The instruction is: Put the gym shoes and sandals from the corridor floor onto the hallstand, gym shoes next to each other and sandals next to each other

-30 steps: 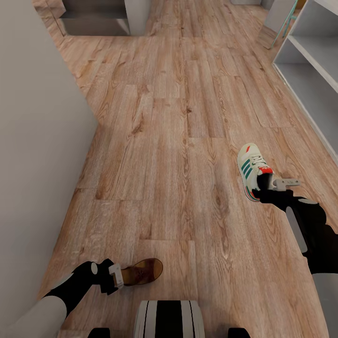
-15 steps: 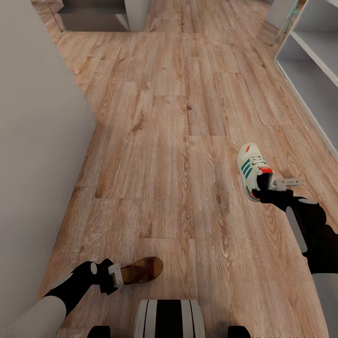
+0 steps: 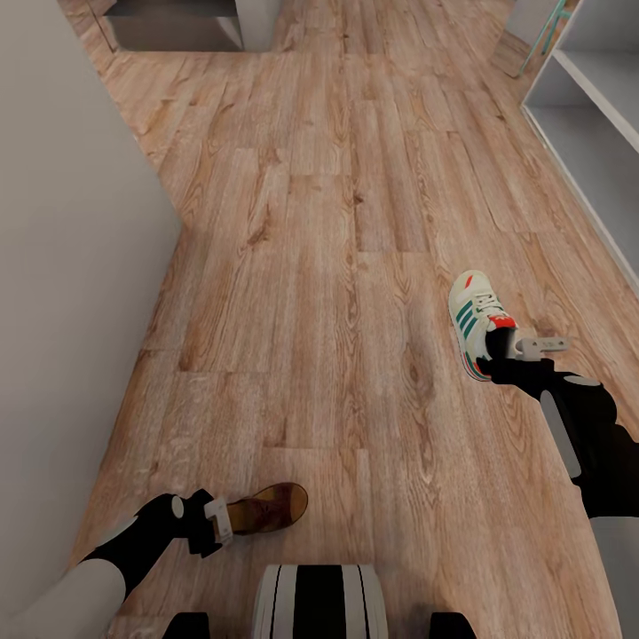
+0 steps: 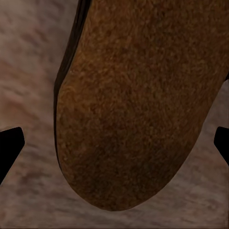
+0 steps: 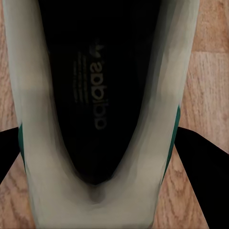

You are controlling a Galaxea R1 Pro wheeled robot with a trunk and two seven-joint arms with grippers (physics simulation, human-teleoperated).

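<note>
The right gripper [image 3: 499, 344] clamps the heel of a gym shoe [image 3: 474, 321], toe pointing away from the robot. The hallstand [image 3: 581, 155] lies ahead-right, nearer this arm. The left gripper [image 3: 222, 517] is open around a brown sandal [image 3: 269, 510] on the corridor floor [image 3: 337, 248].

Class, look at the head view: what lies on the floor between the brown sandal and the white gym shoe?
Nothing: in the head view only bare corridor floor runs between the sandal and the gym shoe.
</note>
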